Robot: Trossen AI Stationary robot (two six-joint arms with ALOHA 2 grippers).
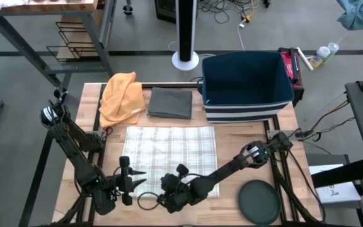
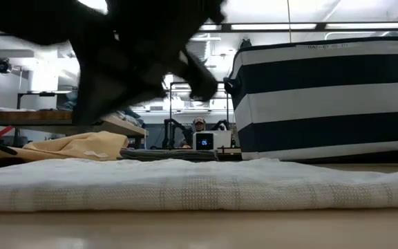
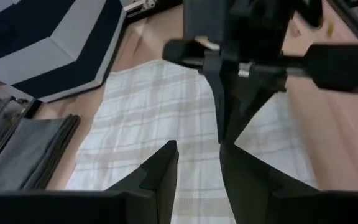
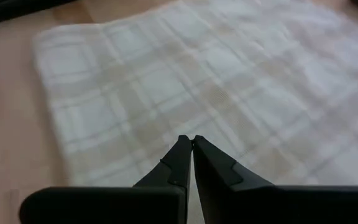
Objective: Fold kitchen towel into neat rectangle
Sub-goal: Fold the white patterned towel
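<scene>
Right end effector [image 4: 191, 140] has its fingers pinched together, tips right over the plaid towel [image 1: 172, 151] lying flat just ahead. Left end effector [image 3: 197, 158] sits partly apart, holding nothing, well above the towel's near corner, both arms angled down over the table [image 1: 232, 135].

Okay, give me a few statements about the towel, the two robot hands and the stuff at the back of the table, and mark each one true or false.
1. The plaid towel lies flat on the table. True.
2. The right hand is wide open. False: its fingers are shut together above the towel.
3. The striped bin sits on the towel. False: it stands behind it, apart.
4. An orange cloth lies beside a folded gray cloth. True.
5. The left hand holds the towel. False: its fingers are parted well above the towel's near edge, holding nothing.
</scene>
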